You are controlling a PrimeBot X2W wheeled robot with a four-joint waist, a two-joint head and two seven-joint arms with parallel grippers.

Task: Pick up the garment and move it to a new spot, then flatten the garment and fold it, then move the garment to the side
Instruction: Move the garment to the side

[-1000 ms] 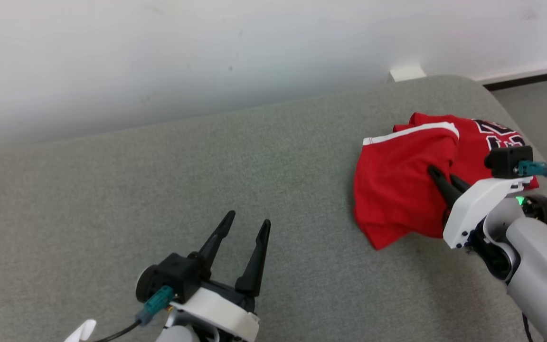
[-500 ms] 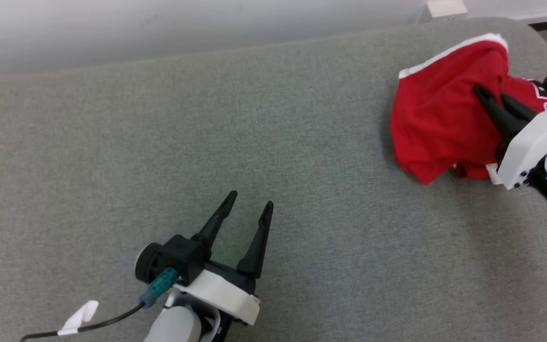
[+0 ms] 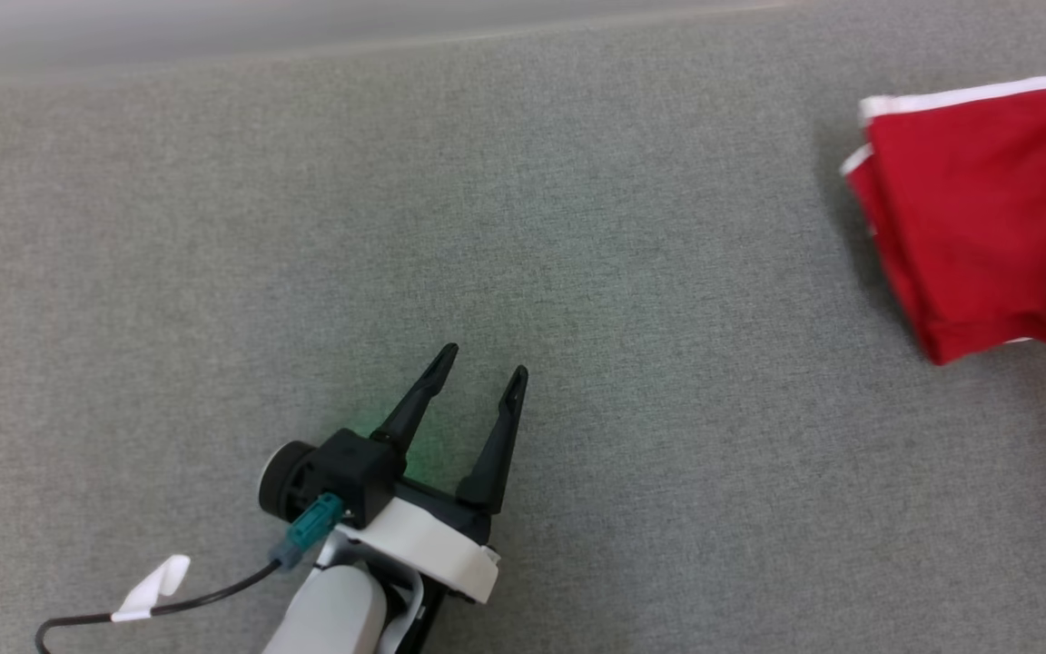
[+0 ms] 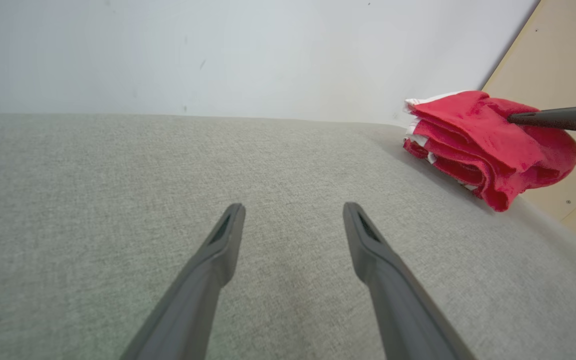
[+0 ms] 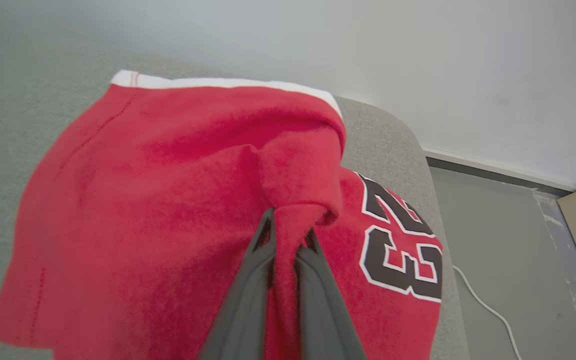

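Right gripper (image 5: 288,225) was clamped on a pinched fold of red garment (image 5: 168,200), fabric wedged between both fingers. Garment was bunched, white trim along top edge, black white-outlined numerals on one side. It sat at far right end of grey padded surface (image 3: 577,227), near rounded corner; couldn't tell if fully lifted. Left gripper (image 3: 484,359) was spread, holding nothing, over bare surface, well apart from garment.
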